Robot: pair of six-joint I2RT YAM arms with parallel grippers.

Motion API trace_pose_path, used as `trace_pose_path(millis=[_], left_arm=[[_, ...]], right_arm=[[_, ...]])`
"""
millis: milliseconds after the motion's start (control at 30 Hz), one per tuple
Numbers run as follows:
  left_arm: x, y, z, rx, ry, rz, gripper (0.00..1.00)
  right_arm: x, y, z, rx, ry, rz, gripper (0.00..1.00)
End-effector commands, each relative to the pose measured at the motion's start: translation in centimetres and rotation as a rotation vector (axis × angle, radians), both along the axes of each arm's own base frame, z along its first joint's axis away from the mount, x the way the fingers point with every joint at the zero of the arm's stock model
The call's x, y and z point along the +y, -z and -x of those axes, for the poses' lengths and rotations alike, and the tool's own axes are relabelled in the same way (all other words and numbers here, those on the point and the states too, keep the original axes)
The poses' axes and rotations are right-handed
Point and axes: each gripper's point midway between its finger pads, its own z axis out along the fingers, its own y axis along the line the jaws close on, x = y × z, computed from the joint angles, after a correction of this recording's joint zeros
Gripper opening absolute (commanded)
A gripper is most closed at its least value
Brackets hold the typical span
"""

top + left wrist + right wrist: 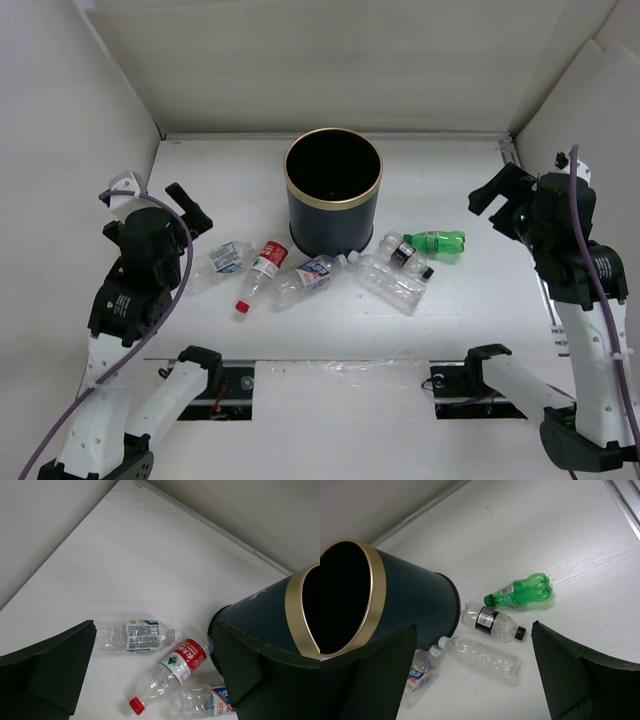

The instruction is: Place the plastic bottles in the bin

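Observation:
The black bin point(333, 225) with a gold rim stands upright at the table's centre. Six plastic bottles lie in front of it: a clear one with a blue-white label point(225, 260), a red-label one with a red cap point(262, 270), another blue-white one point(308, 275), a large clear one point(390, 282), a black-label one point(403, 252) and a green one point(437, 242). My left gripper point(190, 210) is open and empty, left of the bottles. My right gripper point(495, 195) is open and empty, to the right of the green bottle.
White walls close in the table at the back and on both sides. The left wrist view shows the bin point(260, 615) and three bottles below my open fingers point(45, 675). The right wrist view shows the bin point(415, 600) and the green bottle point(522, 592).

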Motion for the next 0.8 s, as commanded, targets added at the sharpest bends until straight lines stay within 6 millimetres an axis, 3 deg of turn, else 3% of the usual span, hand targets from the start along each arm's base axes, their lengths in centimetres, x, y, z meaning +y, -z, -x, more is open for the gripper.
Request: trace_pose_path(millis=[0, 167, 233, 333, 467, 500, 633, 767], left_arm=[[0.5, -1.6, 0.0, -0.083, -0.031, 0.023, 1.0], [-0.1, -1.4, -0.5, -0.075, -0.001, 0.023, 1.0], [-0.5, -1.1, -0.8, -0.062, 0.013, 0.024, 1.0], [-1.1, -0.4, -1.4, -0.05, 0.039, 0.031, 1.0], [-1.7, 0.3, -2.0, -0.039, 0.064, 0.037, 1.0], [-2.0, 0.5, -2.2, -0.031, 0.071, 0.046, 1.0], [-2.4, 1.0, -2.5, -0.02, 0.09, 0.051, 1.0], [-2.9, 1.1, -2.8, -0.027, 0.112, 0.061, 1.0]], right_arm=[[-0.5, -1.0, -1.2, -0.048, 0.043, 0.001, 1.0], [-0.7, -0.4, -2.1, -0.054, 0.11, -0.071, 1.0], [0.7, 0.4, -2.6, -0.044, 0.039, -0.108, 1.0], [0.9, 1.8, -3.7, -0.042, 0.033, -0.141, 1.0], [0.0, 6.9, -5.7, 0.06, 0.265, -0.318, 1.0], [0.0, 8.9, -6.0, 0.095, 0.304, -0.344, 1.0], [-0.2, 14.2, -7.5, 0.188, 0.369, -0.335, 1.0], [-0.6, 17.5, -8.6, 0.245, 0.471, -0.37, 1.0]])
